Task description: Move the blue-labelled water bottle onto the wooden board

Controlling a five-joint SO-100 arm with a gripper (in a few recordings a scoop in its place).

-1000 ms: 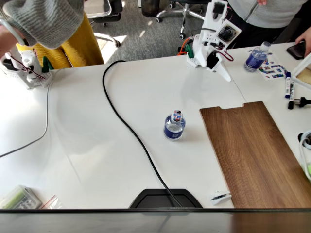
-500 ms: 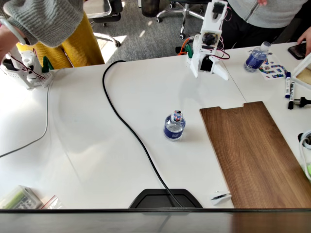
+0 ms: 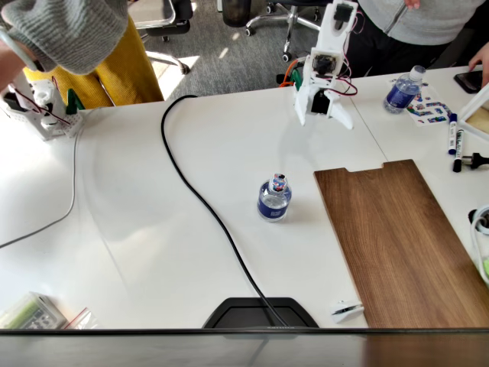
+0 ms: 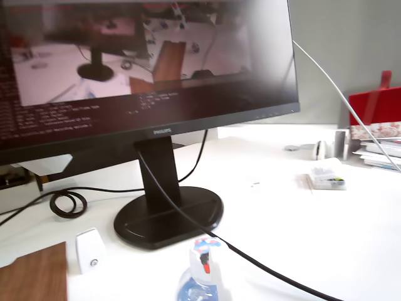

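Near edge, fixed view: dark monitor base [image 3: 260,312] w/ black cable [image 3: 200,200] running from it up across the white table [image 3: 137,229] to far edge. Small white clip-like item [image 3: 345,309] just beside board's near corner.

Mid-table: blue-labelled water bottle [image 3: 274,197] upright on bare table, white cap showing blue and red, just right of cable, near the wooden board [image 3: 401,241] but apart from it, not on it. Board flat on right side, step notch on far short edge.

Wrist view: bottle top [image 4: 202,269] at bottom centre, cable passing just behind it, board corner [image 4: 31,273] bottom left, monitor stand [image 4: 168,210] beyond.

Far side: white arm w/ gripper [image 3: 324,113] pointing down, hanging over table well behind bottle, fingers spread apart, nothing between them. Second blue-labelled bottle w/ pale cap [image 3: 402,90] far right, markers [image 3: 455,141] near it. People standing behind table.
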